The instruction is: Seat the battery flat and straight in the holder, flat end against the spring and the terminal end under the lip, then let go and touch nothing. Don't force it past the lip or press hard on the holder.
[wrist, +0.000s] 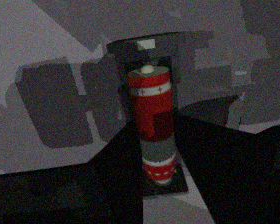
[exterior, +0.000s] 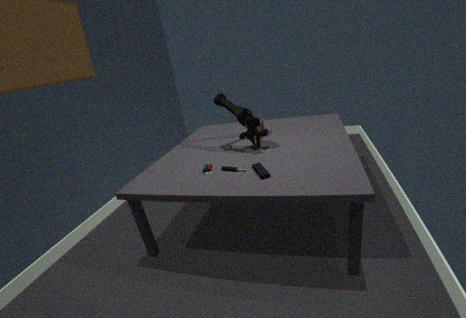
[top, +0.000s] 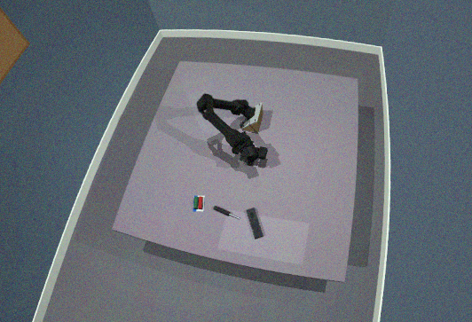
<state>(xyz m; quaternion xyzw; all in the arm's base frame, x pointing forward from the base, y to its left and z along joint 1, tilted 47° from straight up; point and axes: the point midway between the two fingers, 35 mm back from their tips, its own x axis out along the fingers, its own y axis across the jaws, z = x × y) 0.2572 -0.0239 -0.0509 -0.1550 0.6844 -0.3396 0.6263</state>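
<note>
The table (top: 310,100) carries the black arm (top: 222,122), bent low over its middle, with a remote (top: 255,223), a screwdriver (top: 225,212) and a small coloured block (top: 199,202) lined up toward six o'clock. The gripper (wrist: 153,143) is pinching the red battery (wrist: 151,106), which lies lengthwise over the dark holder (wrist: 145,50), its tip pointing to twelve o'clock in the wrist view.

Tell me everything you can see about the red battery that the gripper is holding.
The red cylindrical battery has white bands, a grey section lower down and a small pale terminal nub at its far end. It looks smooth and glossy. The black gripper is shut on its middle, one dark finger on each side. It lies lengthwise over the dark battery holder, nub toward the holder's far end. Whether it is fully seated there cannot be told.
</note>
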